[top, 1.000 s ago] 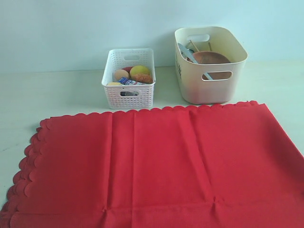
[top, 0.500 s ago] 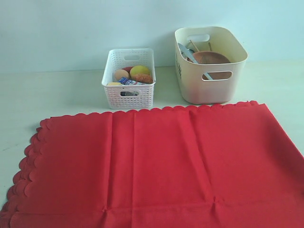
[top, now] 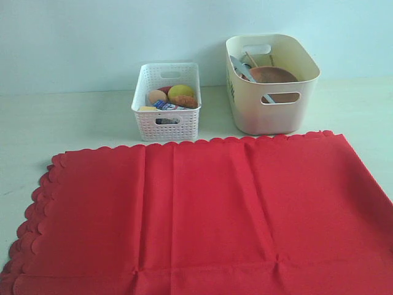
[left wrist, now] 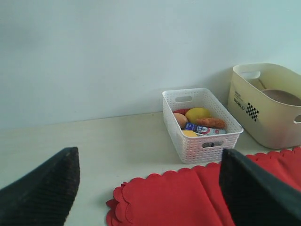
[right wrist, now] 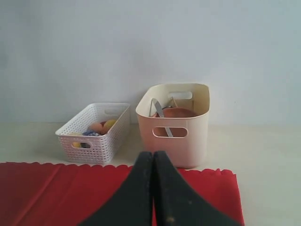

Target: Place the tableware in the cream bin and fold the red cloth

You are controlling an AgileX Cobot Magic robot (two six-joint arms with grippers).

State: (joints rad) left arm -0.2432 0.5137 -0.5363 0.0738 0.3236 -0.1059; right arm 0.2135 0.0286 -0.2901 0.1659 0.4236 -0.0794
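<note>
One second on, no visible change anywhere. Folded over and lying flat across the near table, red cloth [top: 202, 215], its far scalloped edge just in front of the cream bin [top: 270, 120]. Inside that bin, round wooden plate [top: 273, 75] with metal knife [top: 239, 66] leaning beside it. Left of the bin, white basket [top: 166, 126] of food. Seen only from the wrists: left gripper [left wrist: 149, 162], jaws spread wide, holding nothing; right gripper [right wrist: 153, 162], jaws pressed together, empty.
</note>
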